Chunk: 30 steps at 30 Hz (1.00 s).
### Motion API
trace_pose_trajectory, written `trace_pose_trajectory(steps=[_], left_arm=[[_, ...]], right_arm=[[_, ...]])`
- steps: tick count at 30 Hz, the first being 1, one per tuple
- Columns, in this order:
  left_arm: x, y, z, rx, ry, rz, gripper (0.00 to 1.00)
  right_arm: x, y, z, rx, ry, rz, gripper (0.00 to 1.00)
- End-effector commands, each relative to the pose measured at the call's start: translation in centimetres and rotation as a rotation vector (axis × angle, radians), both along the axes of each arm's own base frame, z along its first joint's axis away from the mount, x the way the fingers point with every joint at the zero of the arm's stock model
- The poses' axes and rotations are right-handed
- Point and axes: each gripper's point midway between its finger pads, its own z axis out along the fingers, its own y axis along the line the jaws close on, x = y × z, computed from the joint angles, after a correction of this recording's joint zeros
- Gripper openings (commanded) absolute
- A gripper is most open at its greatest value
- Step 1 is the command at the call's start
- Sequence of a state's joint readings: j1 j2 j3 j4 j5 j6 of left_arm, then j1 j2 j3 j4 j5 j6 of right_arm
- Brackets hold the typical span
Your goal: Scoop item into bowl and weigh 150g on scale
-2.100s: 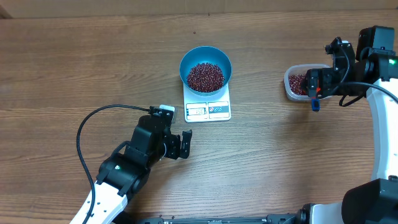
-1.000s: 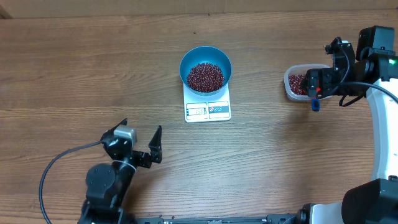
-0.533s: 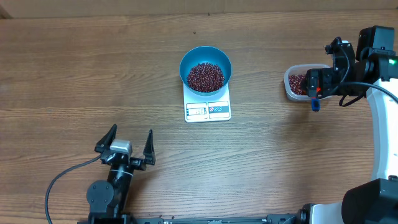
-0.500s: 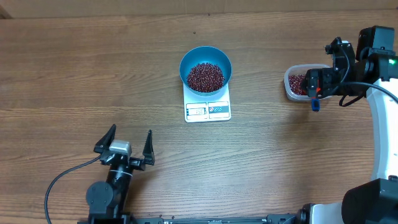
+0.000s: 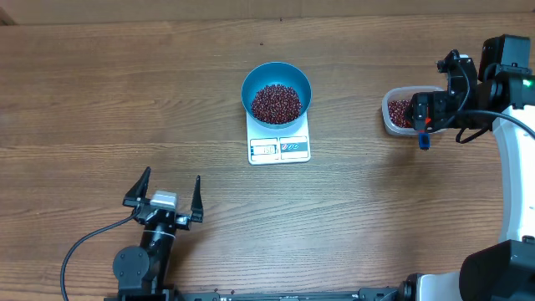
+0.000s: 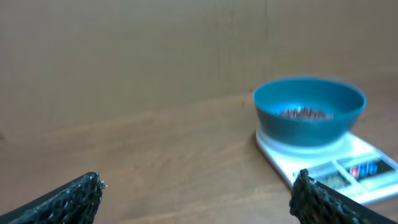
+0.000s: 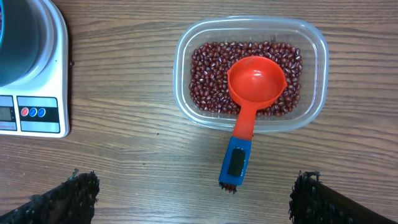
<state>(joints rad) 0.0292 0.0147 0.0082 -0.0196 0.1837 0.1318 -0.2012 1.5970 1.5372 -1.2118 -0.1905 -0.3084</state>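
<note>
Wooden table (image 5: 100, 92) has a clear tub (image 7: 249, 20) w/ a red scoop (image 7: 255, 84) lying on beans (image 7: 208, 71), blue handle over the rim. Blue bowl (image 5: 248, 88) of beans sits on the white scale (image 5: 280, 149). Right gripper (image 7: 194, 193), spread wide & empty, hangs over the tub. Left gripper (image 5: 172, 174), also wide & empty, is well away from the bowl.

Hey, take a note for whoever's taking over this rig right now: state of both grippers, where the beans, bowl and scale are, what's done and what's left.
Left gripper: open, empty, near the front left of the table, apart from everything.
Right gripper: open, empty, above the clear tub.
Blue bowl sits on the white scale and holds a heap of beans.
Red scoop lies in the tub, cup empty, on more beans, handle out over the rim.
Done: beans are in the bowl.
Left: read the display, illegible here, and add or remove beans if the weight is off.
</note>
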Motion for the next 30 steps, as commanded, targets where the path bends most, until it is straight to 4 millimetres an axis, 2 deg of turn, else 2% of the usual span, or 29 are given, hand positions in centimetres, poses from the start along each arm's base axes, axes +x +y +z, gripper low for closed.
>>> trace_pose_trajectory(steps=[1, 30], left_arm=[[0.00, 0.75, -1.08, 0.037, 0.035, 0.038, 1.00], [0.00, 0.69, -1.06, 0.026, 0.036, 0.038, 1.00]], right_arm=[[0.47, -0.10, 1.13, -0.015, -0.037, 0.004, 1.00], [0.47, -0.10, 1.13, -0.015, -0.037, 0.004, 1.00]])
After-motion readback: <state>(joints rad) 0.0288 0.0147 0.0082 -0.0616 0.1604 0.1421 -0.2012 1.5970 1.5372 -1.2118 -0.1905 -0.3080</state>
